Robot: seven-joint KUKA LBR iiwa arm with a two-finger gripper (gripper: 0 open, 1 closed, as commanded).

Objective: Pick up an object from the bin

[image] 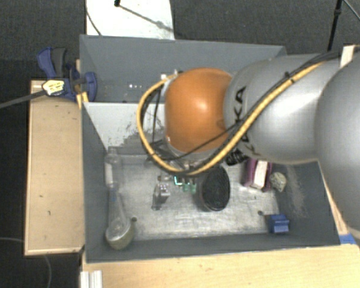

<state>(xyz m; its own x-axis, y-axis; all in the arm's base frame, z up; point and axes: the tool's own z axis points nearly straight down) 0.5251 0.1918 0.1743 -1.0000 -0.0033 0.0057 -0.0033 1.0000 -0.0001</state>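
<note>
End effector (161, 197) hangs just left of the black round disc (214, 190).

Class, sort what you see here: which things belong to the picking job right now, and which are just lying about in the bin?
In the job: gripper, down near the floor of the grey bin; black round disc, the thing nearest it.
Lying about: grey long-handled tool by the left wall; purple-and-white packet; beige lump; blue block.

My arm (288, 113) hid the upper edge of the black round disc (214, 192) and, seemingly, part of the purple-and-white box (255, 174).
</note>
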